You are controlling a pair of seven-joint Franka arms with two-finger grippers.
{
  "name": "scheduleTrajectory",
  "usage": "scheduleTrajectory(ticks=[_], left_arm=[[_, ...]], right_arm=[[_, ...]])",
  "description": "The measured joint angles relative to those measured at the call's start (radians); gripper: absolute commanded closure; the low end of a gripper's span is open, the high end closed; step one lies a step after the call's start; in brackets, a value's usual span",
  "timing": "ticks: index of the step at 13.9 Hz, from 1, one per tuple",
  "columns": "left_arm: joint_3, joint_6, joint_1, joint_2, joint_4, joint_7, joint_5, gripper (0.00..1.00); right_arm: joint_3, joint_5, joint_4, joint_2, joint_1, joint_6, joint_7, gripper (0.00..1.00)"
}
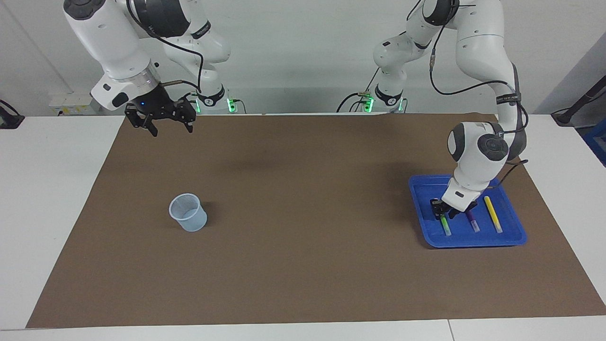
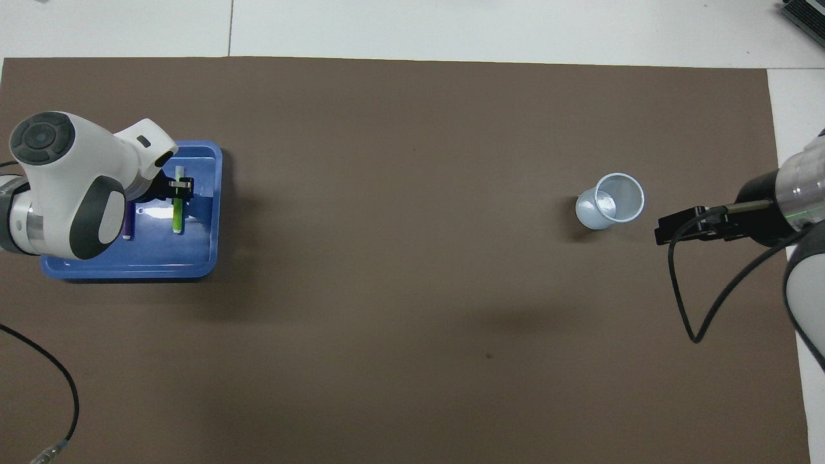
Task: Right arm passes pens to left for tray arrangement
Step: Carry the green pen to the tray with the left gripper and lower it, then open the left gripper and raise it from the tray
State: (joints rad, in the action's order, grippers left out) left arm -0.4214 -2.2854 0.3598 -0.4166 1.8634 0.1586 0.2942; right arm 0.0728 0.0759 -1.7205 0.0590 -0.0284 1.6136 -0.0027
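The green pen (image 1: 445,225) was found lying in the blue tray (image 1: 421,199), which sat on the brown mat near the left arm's end of the table, about midway between the robots' edge and the edge away from them; the purple pen (image 1: 473,221) and the yellow pen (image 1: 493,214) were laid beside it, all three roughly parallel, their long axes running from the robots' edge toward the edge away from the robots. The left gripper (image 1: 446,211) was lowered into the tray nearer the green pen's end away from the robots, its fingers set either side of that pen; whether the pen was gripped or already let go could not be told. Most of the pen's body stretched away from the gripper toward the tray's rim on the robots' side, so a straight upward retreat was judged to be what the next move would turn on. The right gripper (image 1: 161,124) was held raised over the mat at the right arm's end, about midway between the robots' edge and the edge away from them, fingers spread and nothing held, waiting; the translucent cup (image 1: 188,212) stood below it, nearer the table's middle, and was seen to hold no pen.
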Motion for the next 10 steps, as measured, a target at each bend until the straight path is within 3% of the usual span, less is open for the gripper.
scheduleTrajectory(ticks=[3,6,10], left_arm=[[-0.004,0.006,0.000,0.002,-0.025,0.006,-0.024,0.34],[-0.005,0.049,0.000,0.020,-0.053,0.008,-0.028,0.00],[-0.014,0.192,0.000,0.110,-0.078,0.010,-0.097,0.00]], right_arm=[[-0.006,-0.008,-0.015,0.001,0.000,0.011,0.000,0.00],[-0.005,-0.057,-0.019,0.004,0.011,-0.003,0.000,0.00],[-0.006,-0.072,-0.022,0.010,0.012,-0.006,0.000,0.00]])
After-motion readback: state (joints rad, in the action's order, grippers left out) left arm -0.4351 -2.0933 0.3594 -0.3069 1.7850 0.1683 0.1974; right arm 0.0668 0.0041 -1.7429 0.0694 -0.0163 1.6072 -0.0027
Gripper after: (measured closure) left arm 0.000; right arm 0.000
